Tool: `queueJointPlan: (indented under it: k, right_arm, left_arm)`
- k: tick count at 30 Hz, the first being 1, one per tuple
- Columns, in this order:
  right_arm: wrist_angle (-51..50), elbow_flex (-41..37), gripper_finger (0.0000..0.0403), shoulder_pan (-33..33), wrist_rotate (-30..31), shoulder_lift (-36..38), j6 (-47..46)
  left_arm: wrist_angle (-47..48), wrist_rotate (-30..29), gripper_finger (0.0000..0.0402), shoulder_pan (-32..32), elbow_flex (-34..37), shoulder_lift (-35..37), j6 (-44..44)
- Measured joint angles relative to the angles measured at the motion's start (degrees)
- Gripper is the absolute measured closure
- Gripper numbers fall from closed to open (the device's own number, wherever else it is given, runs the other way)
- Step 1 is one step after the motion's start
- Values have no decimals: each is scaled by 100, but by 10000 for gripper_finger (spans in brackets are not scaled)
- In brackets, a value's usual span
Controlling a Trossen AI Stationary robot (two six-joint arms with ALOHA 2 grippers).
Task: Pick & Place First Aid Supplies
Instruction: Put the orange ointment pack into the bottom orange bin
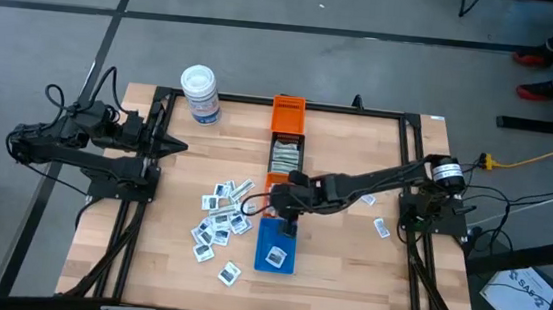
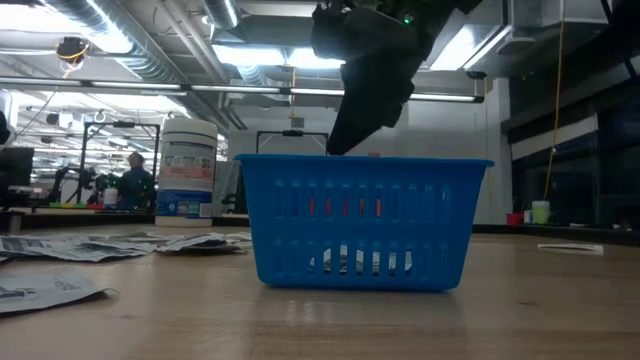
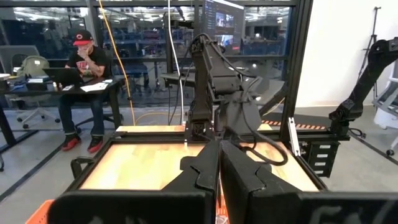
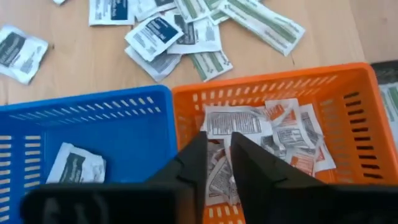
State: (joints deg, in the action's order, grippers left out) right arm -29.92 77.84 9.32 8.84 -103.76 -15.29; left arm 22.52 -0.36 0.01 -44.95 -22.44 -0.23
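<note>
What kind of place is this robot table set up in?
Probably a robotics lab or workshop. A person works at a desk beyond the black-framed wooden table, exposed ducts and strip lights run overhead, and another dark robot arm stands nearby.

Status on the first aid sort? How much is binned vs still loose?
Partly done. The orange bin holds a pile of red-print packets, and the blue bin has one packet. In hand: the right pincer hovers over the orange bin, nearly closed, nothing visibly gripped. Left: a scatter of loose packets on the table. The left pincer is parked at the edge.
</note>
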Motion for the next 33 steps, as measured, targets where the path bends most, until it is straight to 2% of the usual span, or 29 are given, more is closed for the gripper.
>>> queueJointPlan:
  k: [6, 11, 19, 26, 33]
  right_arm:
    - [-141, 0, 277, -22, -82, 115, -591]
    - [-554, 0, 256, -13, -111, 334, -1148]
    - [-1748, 0, 252, 69, -92, 831, -1844]
    - [-2857, -2, 251, 278, -93, 1137, -2015]
    - [-4438, -6, 251, 490, -95, 1425, -3341]
  left_arm:
    - [0, 0, 390, 0, 0, 0, 0]
    - [0, -1, 389, -2, 0, 0, -1]
    - [0, -2, 389, 0, 0, 0, -1]
    - [0, 0, 391, -2, 0, 0, -1]
    - [0, 0, 389, 0, 0, -2, -2]
